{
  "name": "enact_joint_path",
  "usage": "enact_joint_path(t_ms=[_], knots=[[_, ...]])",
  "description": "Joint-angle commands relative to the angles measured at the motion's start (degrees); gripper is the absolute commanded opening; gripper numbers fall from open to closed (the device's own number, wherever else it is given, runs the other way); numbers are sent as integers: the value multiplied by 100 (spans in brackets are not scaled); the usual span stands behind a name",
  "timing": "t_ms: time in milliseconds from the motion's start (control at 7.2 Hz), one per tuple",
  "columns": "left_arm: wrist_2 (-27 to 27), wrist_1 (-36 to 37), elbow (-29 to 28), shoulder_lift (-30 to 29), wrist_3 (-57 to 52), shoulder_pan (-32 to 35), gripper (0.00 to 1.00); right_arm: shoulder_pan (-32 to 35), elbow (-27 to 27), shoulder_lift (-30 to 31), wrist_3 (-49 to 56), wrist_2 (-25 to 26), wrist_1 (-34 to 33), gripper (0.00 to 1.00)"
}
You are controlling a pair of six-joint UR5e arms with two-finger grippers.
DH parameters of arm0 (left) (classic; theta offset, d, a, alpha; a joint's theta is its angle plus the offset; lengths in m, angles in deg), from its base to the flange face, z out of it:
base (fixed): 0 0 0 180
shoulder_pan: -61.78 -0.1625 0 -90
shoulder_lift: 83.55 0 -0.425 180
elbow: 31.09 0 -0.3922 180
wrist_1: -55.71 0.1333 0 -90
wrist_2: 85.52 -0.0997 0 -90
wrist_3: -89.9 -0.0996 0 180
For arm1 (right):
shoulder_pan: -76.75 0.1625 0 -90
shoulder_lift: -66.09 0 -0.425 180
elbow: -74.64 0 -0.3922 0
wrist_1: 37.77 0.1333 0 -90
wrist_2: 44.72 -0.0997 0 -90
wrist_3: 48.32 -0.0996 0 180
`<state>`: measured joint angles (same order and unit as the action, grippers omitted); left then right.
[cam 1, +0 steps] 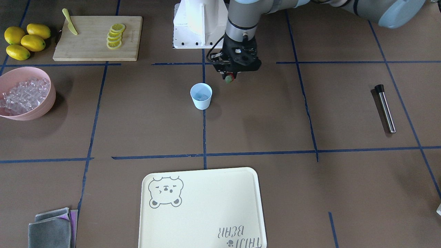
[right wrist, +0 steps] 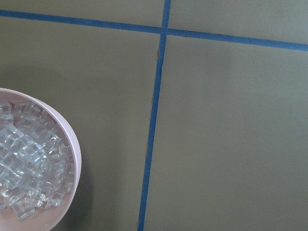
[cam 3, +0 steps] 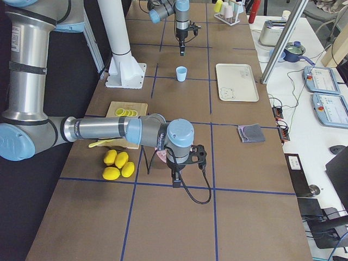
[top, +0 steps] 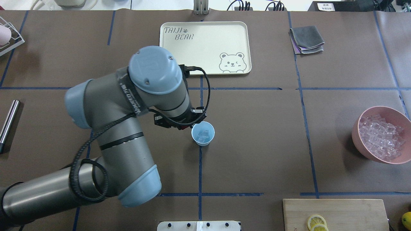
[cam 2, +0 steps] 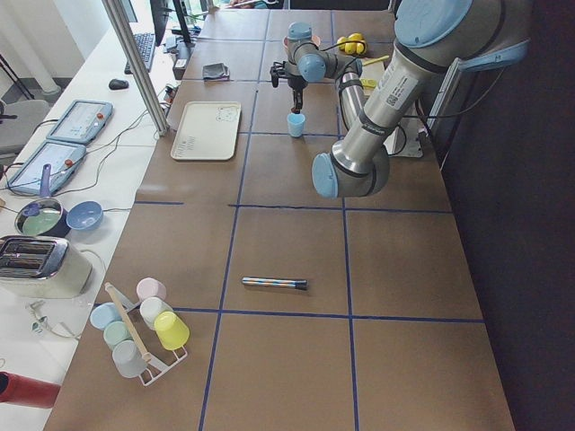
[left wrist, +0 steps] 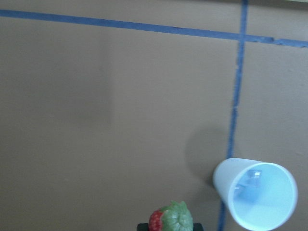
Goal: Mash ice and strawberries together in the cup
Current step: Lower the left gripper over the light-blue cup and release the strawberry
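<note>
The light blue cup (cam 1: 201, 96) stands upright near the table's middle with a few clear ice cubes (top: 203, 134) in it. My left gripper (cam 1: 229, 76) is shut on the small red strawberry (cam 1: 228, 79) with its green top. It holds the strawberry in the air just beside the cup, on my left side of it, not over the opening. The left wrist view shows the strawberry (left wrist: 172, 219) at the bottom edge and the cup (left wrist: 255, 194) to its right. My right gripper (cam 3: 176, 179) hangs near the pink bowl; I cannot tell whether it is open or shut.
A pink bowl (cam 1: 46, 103) full of ice stands at my far right, and its rim (right wrist: 74, 159) shows in the right wrist view. A steel muddler (cam 1: 385, 108) lies at my left. A cream tray (cam 1: 203, 206), a cutting board (cam 1: 98, 48) with lemon slices, whole lemons (cam 1: 26, 40) and grey cloths (cam 1: 51, 229) lie around.
</note>
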<state>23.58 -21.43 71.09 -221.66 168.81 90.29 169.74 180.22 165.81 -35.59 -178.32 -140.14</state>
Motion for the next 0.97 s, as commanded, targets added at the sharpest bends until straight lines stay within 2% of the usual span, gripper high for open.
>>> enact_joint_path(t_ms=[0,833], knots=[[-258,-170,-934,-715,266,-223,4,0,-20,3,-8,0,68,100],[-249,-232,-885,-515,213,-250,5,0,-29,3,-16,0,68,100]])
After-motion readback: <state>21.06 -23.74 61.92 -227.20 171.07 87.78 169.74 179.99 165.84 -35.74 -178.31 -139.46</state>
